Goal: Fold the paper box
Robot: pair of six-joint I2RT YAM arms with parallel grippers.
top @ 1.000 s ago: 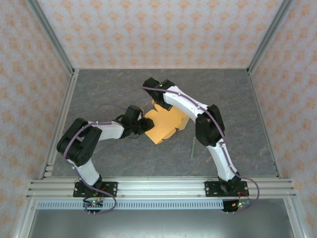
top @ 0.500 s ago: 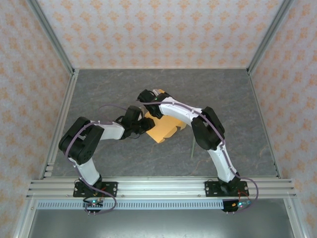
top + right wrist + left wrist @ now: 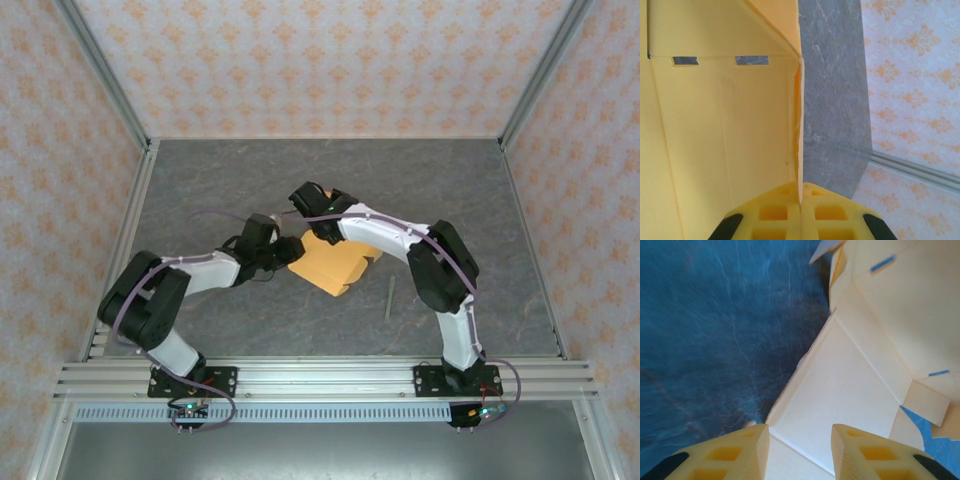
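The paper box (image 3: 338, 264) is a light orange die-cut card lying partly folded in the middle of the grey table. My right gripper (image 3: 314, 226) reaches over its far-left corner. In the right wrist view it (image 3: 801, 194) is shut on the thin edge of an upright flap of the card (image 3: 725, 125), beside two small slots. My left gripper (image 3: 289, 252) sits at the card's left edge. In the left wrist view it (image 3: 800, 432) stands open, its yellow fingers (image 3: 752, 450) apart over a creased panel (image 3: 850, 385), gripping nothing.
A thin greenish stick (image 3: 390, 298) lies on the table to the right of the card. Aluminium rails (image 3: 300, 378) run along the near edge, and patterned walls close in the sides and back.
The right arm turned its wrist a little, its gripper staying nearly in place. The card shifted slightly toward the near right. The left arm drew back slightly and its jaws widened a little.
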